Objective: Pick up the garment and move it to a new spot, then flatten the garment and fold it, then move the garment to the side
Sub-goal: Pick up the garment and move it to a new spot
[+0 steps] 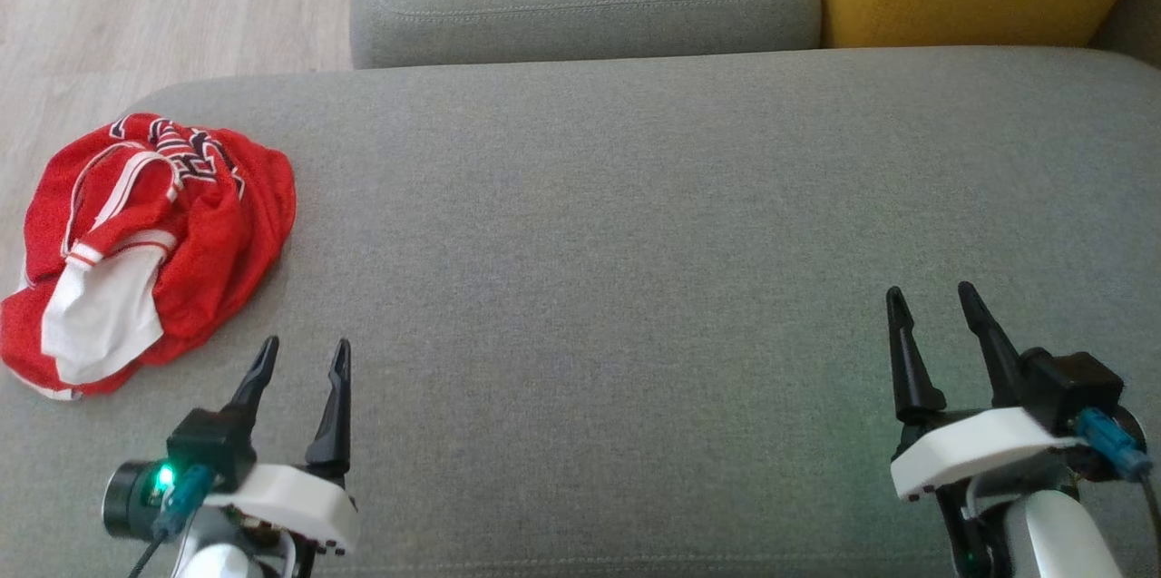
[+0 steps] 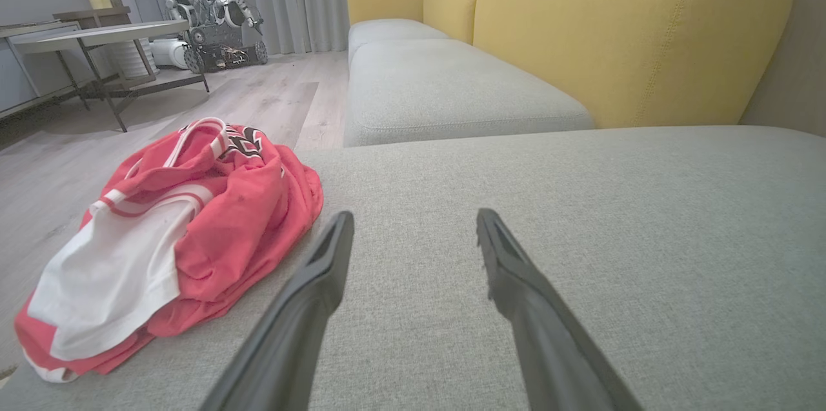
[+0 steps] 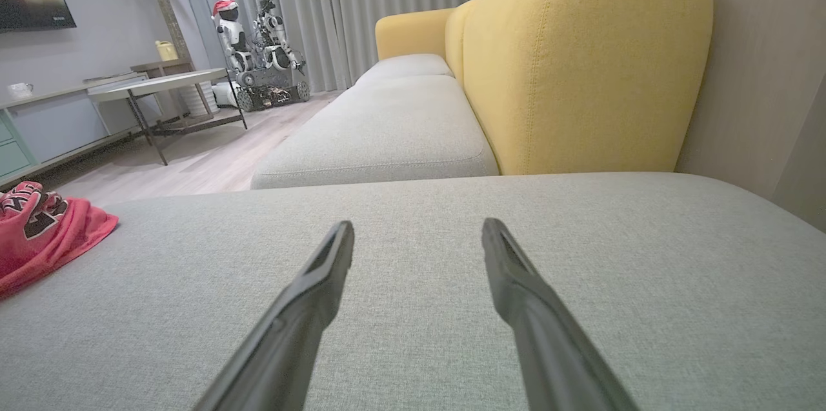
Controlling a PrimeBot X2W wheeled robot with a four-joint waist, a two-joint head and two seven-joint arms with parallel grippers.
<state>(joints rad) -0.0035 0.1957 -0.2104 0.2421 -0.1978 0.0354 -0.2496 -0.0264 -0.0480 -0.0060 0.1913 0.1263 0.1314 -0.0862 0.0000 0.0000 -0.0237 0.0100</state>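
Grabbing goes best if the left claw (image 1: 305, 344), wide and empty like the right claw (image 1: 931, 289), reaches ahead and left to the bunched red shirt (image 1: 181, 242) nearby and pinches a thick fold.

Left gripper (image 1: 306, 344): two long tapered matte-black fingers (image 1: 334, 406) on a white moulded plastic shell (image 1: 290, 505) with small dark dots along its edge. Black boxy camera housing (image 1: 210, 451), green light (image 1: 165, 475), teal-blue cable plug (image 1: 186, 492) with a dark cable. Right gripper (image 1: 931, 289): same build, teal-blue right plug (image 1: 1111, 444), glossy pale grey forearm (image 1: 1052, 533).
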